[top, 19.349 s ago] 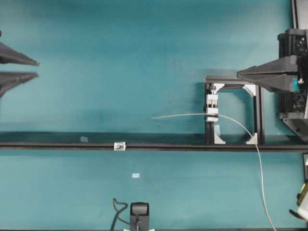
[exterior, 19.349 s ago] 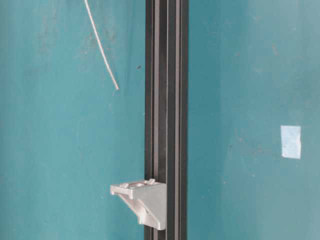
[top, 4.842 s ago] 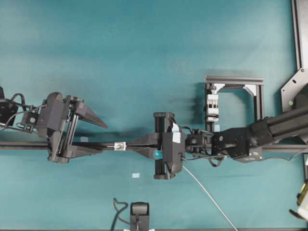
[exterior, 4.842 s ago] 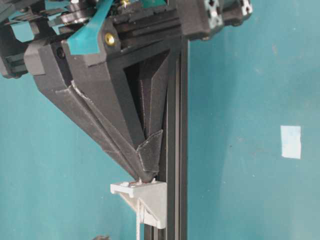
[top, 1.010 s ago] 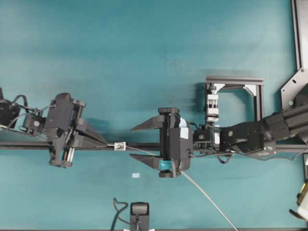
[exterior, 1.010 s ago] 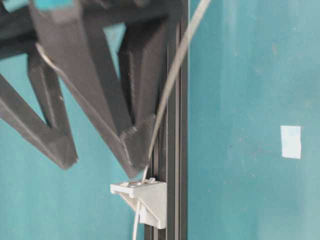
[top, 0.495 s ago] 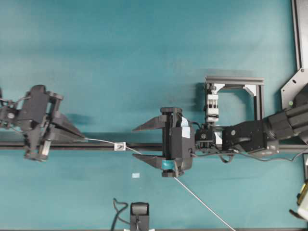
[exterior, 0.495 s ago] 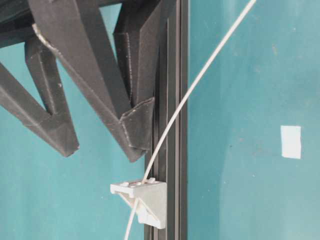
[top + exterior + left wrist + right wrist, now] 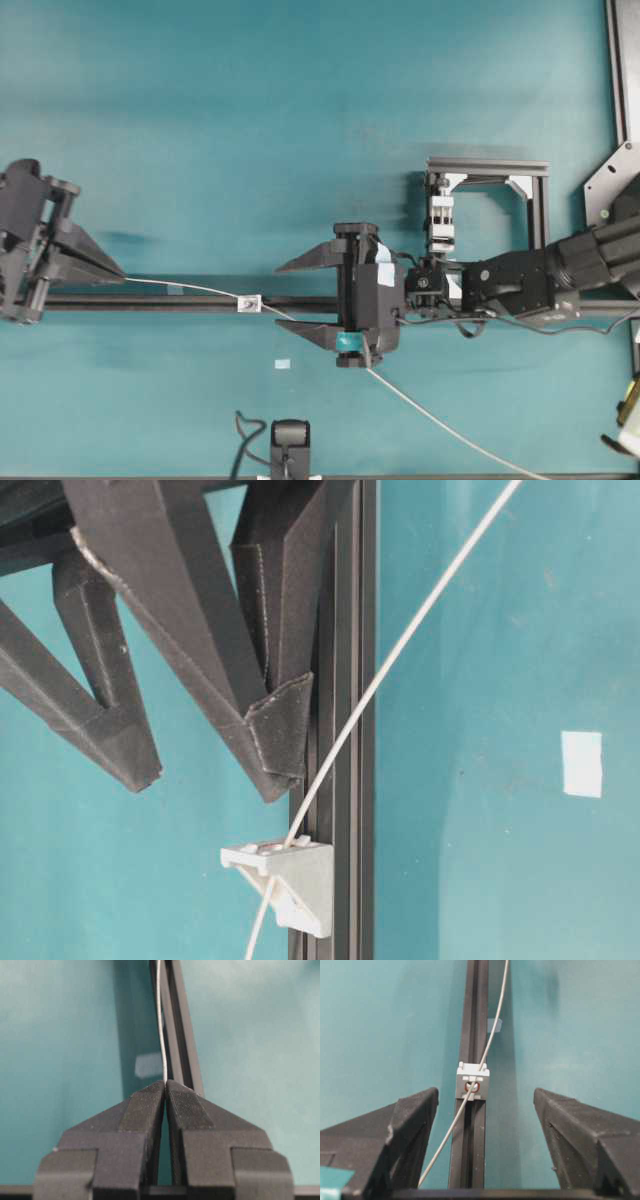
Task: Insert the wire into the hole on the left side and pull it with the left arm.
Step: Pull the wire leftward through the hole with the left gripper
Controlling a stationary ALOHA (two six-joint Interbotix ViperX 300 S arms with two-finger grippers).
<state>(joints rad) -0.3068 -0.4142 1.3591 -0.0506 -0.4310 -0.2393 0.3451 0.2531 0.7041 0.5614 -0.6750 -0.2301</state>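
Left gripper (image 9: 118,275) now sitting near table's left edge, well away from block; fingertips pressed together, pinching wire (image 9: 190,287) end. Wire passing through hole (image 9: 471,1087) in small white block (image 9: 248,302) on black rail (image 9: 300,302), running on toward bottom-right table edge, lengthening leftward over last second. Right gripper (image 9: 285,299) hovering spread wide, holding nothing. Insertion judged done; pull under way.

even, bright light; soft shadows; near gripper fingers (image 9: 270,730) perhaps slightly blurred.
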